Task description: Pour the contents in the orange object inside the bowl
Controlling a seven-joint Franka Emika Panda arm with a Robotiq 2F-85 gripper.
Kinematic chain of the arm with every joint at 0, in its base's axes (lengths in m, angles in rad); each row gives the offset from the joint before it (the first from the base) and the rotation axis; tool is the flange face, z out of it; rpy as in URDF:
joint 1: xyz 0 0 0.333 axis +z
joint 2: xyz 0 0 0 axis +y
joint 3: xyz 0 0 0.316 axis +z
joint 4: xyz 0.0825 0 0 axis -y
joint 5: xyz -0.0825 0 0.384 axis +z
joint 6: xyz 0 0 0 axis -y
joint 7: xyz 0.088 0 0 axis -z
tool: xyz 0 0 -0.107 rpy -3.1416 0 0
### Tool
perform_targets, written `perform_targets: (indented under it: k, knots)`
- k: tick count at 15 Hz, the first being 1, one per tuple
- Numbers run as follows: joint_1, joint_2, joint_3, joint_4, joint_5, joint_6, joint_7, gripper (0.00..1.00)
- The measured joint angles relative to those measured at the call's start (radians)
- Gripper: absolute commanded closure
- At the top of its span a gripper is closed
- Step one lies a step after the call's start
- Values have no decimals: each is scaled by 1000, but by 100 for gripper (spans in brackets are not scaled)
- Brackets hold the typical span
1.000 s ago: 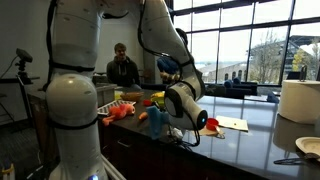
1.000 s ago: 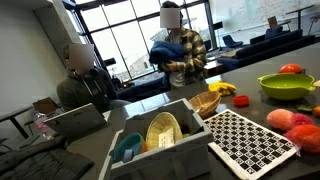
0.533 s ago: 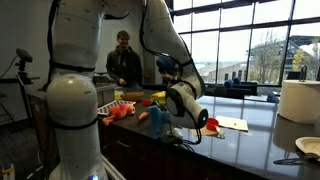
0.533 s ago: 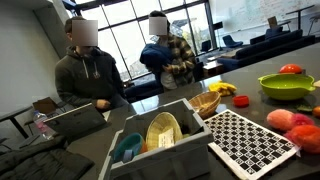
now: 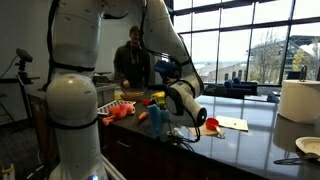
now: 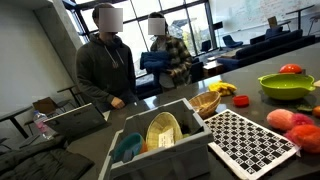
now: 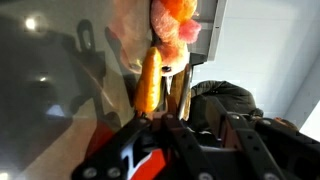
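Observation:
The lime-green bowl (image 6: 285, 86) stands at the far right of the counter, with a red toy food (image 6: 291, 69) behind it. My gripper (image 7: 165, 120) shows at the bottom of the wrist view. Its fingers are close together with a narrow orange object (image 7: 150, 80) beyond them. In an exterior view the orange object (image 5: 157, 120) lies left of the gripper, on the dark counter. What is inside the orange object is hidden. The gripper is out of the view that shows the bowl.
Plush toy foods (image 7: 170, 25) lie just beyond the orange object, and several (image 5: 120, 110) lie on the counter. A grey bin (image 6: 150, 140), a checkered mat (image 6: 250, 140) and a basket (image 6: 207, 102) are near. Two people (image 6: 105, 65) stand behind the counter. A paper roll (image 5: 298, 100) stands nearby.
The arm and the orange object have not moved. A person in the background has walked closer along the counter.

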Motion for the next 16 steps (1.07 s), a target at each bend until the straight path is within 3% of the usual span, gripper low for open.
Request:
perform_targets:
  k: [5, 9, 16]
  knots:
    - [2, -10, 10, -1, 8, 3, 3, 1]
    - [10, -56, 17, -25, -16, 5, 3, 0]
    - [15, -245, 33, -151, -169, 26, 43, 0]
